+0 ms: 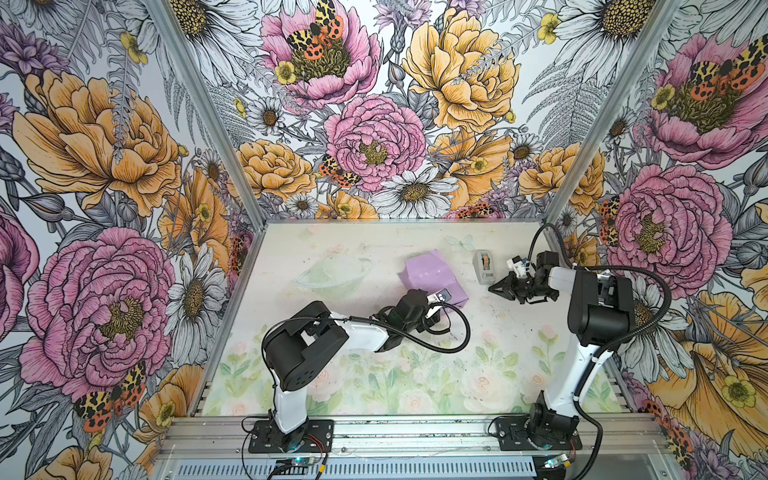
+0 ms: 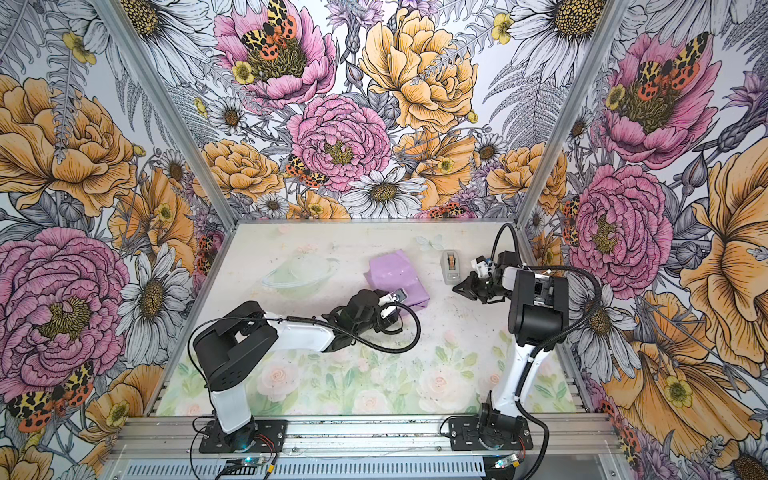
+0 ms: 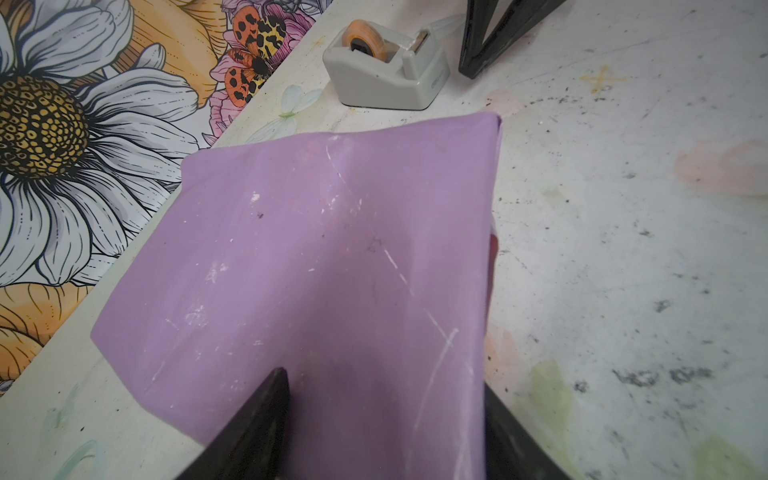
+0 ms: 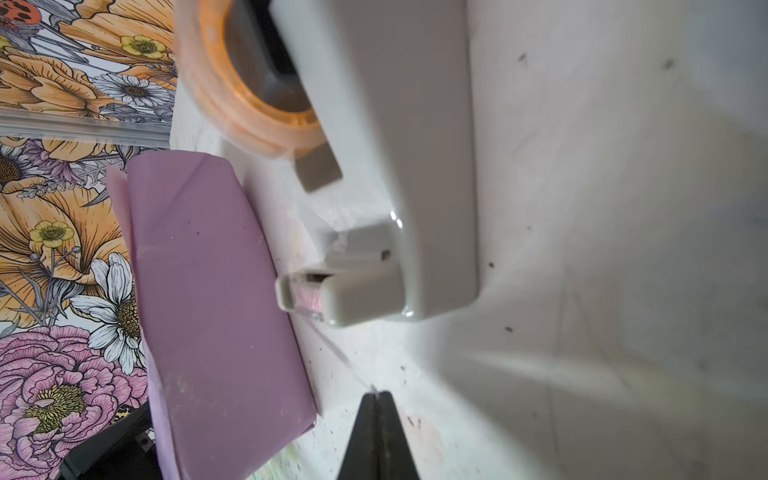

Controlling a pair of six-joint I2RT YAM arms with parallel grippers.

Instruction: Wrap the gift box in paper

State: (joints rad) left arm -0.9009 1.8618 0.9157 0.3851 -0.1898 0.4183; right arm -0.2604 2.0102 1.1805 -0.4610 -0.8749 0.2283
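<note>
Both top views: lilac paper [image 1: 432, 276] encloses the gift box, which is hidden, on the far half of the table [image 1: 332, 249]. Its long axis runs far-left to near-right. The walls are floral.
Left wrist: left gripper [image 3: 386, 415] clamps the paper-wrapped near end.
Right wrist: right gripper [image 4: 376, 400] is pinched closed on a tape strip [image 4: 340, 353] from the grey tape dispenser [image 4: 395, 208].

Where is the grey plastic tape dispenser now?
The tape dispenser stands back right in both top views, right of the lilac paper, beside the right claw.

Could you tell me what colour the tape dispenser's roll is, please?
The roll is orange; the left wrist view shows it best.
</note>
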